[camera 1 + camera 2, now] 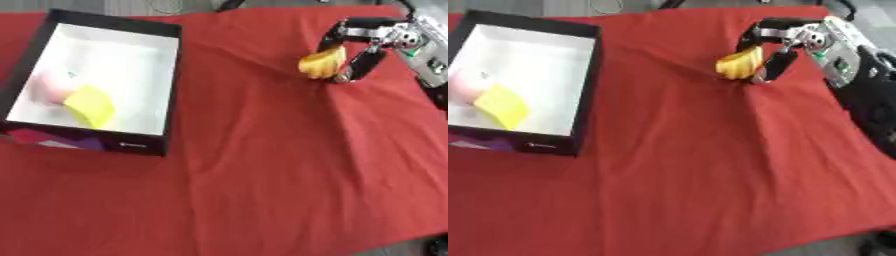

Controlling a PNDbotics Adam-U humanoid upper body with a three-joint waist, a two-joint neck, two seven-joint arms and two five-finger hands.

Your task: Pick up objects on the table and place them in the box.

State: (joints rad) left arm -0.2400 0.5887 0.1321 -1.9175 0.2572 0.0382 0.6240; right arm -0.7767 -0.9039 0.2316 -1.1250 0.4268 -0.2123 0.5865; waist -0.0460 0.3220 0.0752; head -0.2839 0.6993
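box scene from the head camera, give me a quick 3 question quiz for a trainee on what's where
1. True or false: the right hand has its fingers curled round the yellow-orange object.
2. What already lies inside the box?
A. only a blue item
B. a yellow item and a pink item
C. a pair of scissors
3. Fill in: the box and the hand both sit over a ___ cloth.

Key
1. True: the fingers close round it above the cloth, at the table's far right.
2. B: both lie near the box's left and near walls.
3. Red.
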